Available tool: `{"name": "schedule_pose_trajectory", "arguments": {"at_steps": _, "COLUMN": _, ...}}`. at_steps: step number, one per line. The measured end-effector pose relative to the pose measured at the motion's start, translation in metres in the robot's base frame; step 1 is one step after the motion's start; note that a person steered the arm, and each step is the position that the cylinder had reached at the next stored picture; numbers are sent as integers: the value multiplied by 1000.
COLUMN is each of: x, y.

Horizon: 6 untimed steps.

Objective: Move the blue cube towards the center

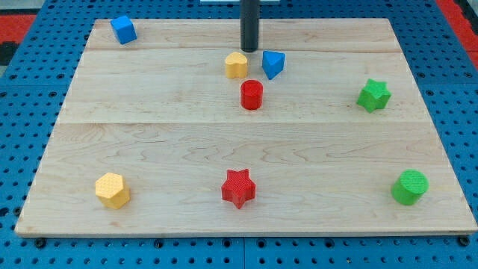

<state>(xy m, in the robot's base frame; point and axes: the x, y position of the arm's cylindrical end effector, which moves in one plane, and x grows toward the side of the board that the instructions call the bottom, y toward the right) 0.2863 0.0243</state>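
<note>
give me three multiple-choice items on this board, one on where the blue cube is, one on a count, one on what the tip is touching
1. Where does the blue cube sit?
A. the view's top left corner
B. the view's bottom right corner
C. the board's middle

2. How many red blocks are on the board?
A. one
B. two
C. four

3. What is my tip doing?
A. pressing on the blue cube
B. resting on the green star
C. standing free of the blocks, just above the yellow block and the blue triangular block

Answers:
1. A, the cube lies near the top left edge, far left of my tip.
2. B, a red cylinder and a red star.
3. C, bare wood shows between the tip and both the yellow block and the blue triangular block.
</note>
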Motion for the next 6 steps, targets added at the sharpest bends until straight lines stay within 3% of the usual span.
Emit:
{"name": "schedule_pose_trajectory", "arguments": {"at_steps": 2, "x": 41, "y": -14}}
{"name": "schedule_pose_trajectory", "arguments": {"at_steps": 4, "x": -54, "y": -35}}
{"name": "schedule_pose_trajectory", "arguments": {"at_steps": 5, "x": -94, "y": -102}}
{"name": "schedule_pose_trajectory", "arguments": {"at_steps": 6, "x": -93, "y": -194}}
